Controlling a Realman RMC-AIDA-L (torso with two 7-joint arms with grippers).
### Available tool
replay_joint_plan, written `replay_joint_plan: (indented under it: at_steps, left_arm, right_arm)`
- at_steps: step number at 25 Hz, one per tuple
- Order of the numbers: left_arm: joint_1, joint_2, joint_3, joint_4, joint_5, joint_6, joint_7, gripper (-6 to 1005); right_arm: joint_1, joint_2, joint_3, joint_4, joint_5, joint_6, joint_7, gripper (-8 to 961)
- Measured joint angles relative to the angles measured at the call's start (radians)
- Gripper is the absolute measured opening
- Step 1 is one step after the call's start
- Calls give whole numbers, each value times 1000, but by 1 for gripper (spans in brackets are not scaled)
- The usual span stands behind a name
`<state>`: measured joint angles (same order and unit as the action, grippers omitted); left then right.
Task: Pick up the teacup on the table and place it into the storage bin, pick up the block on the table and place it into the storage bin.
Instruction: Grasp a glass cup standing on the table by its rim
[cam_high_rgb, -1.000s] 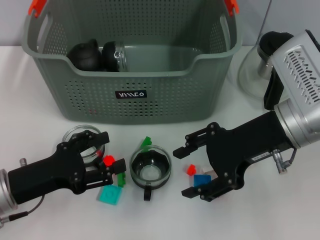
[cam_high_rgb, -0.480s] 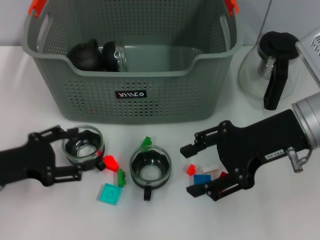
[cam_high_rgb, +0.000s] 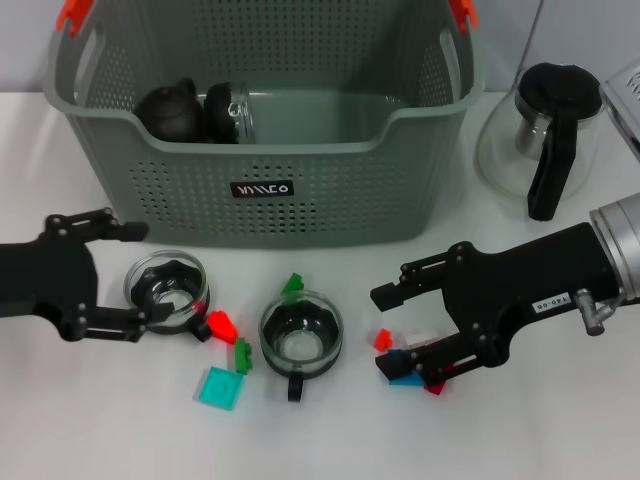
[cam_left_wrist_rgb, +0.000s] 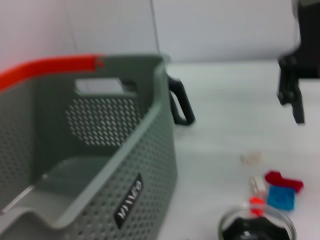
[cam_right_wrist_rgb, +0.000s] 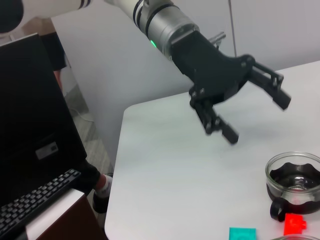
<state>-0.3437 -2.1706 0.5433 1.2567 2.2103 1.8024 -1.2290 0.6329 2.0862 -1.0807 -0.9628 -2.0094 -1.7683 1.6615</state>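
Two glass teacups stand on the white table: one (cam_high_rgb: 167, 288) at the left and one (cam_high_rgb: 300, 338) in the middle. My left gripper (cam_high_rgb: 147, 275) is open, and the left teacup stands below and to the right of its fingertips. The right wrist view shows that gripper (cam_right_wrist_rgb: 257, 120) open beside the same teacup (cam_right_wrist_rgb: 295, 182). My right gripper (cam_high_rgb: 380, 333) is open over a small red block (cam_high_rgb: 382, 340), with blue (cam_high_rgb: 405, 380) and white (cam_high_rgb: 421, 339) blocks beside its lower finger. Behind them is the grey-green storage bin (cam_high_rgb: 260, 190), holding a black pot (cam_high_rgb: 172, 110) and a glass cup (cam_high_rgb: 228, 112).
Loose blocks lie between the cups: red (cam_high_rgb: 222, 323), green (cam_high_rgb: 242, 355), green (cam_high_rgb: 292, 285) and a flat teal one (cam_high_rgb: 218, 387). A glass teapot (cam_high_rgb: 545, 140) with a black handle stands at the back right. A laptop keyboard (cam_right_wrist_rgb: 35, 210) sits off the table's left side.
My left gripper has drawn back to the left, off the blocks, and now flanks the left teacup. My right gripper has stayed nearly in place near the red and blue blocks.
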Motion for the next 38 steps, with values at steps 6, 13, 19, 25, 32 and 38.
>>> replay_joint_plan:
  at_steps: [6, 13, 19, 25, 32, 38]
  left_arm:
    - [-10, 1, 177, 58, 80, -64, -94, 859]
    - [-3, 0, 326, 185, 209, -106, -184, 858]
    - [-11, -1, 411, 206, 303, -147, -253, 857]
    - [-25, -1, 491, 170, 351, -221, -294, 857]
    - [-30, -3, 561, 140, 388, -269, -308, 856]
    - [-44, -3, 600, 95, 426, -310, -336, 855]
  right_arm:
    - [-4, 5, 9, 7, 0, 21, 1, 779]
    - [11, 9, 6, 58, 1, 61, -1, 779]
    - [22, 9, 1, 108, 5, 97, -7, 780]
    - [28, 9, 2, 123, 2, 109, -9, 780]
    - [28, 8, 9, 130, 0, 112, -10, 779]
    - [27, 8, 9, 130, 0, 115, -9, 780]
